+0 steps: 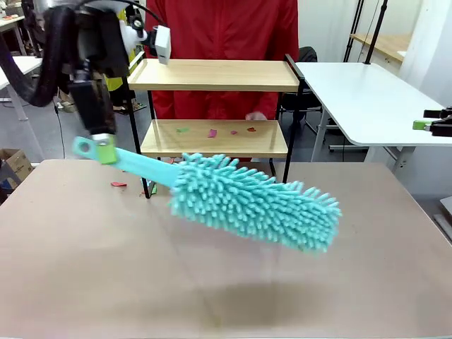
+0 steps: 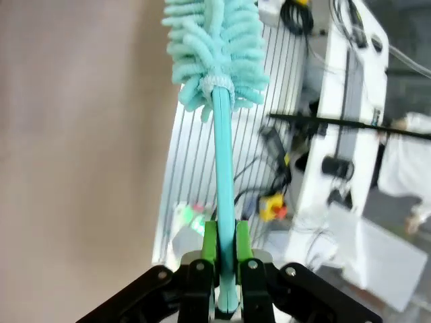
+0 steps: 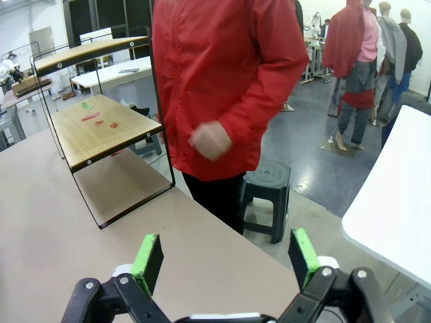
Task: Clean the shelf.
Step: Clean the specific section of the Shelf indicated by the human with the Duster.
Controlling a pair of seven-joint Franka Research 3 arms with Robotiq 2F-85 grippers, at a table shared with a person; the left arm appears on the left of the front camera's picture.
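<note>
Near side of shelf: left gripper clamps duster; right gripper jaws apart; scraps on lower board.

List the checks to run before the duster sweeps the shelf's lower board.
1. Grip: left end effector shut on the duster handle: ok.
2. Clearance: duster head held off the table: ok.
3. Target: shelf upright, scraps on its lower board: ok.
4. Bystander: person's hand away from the shelf: cannot tell, it is close behind.
5. Other arm: right end effector open, out of the path: ok.
</note>
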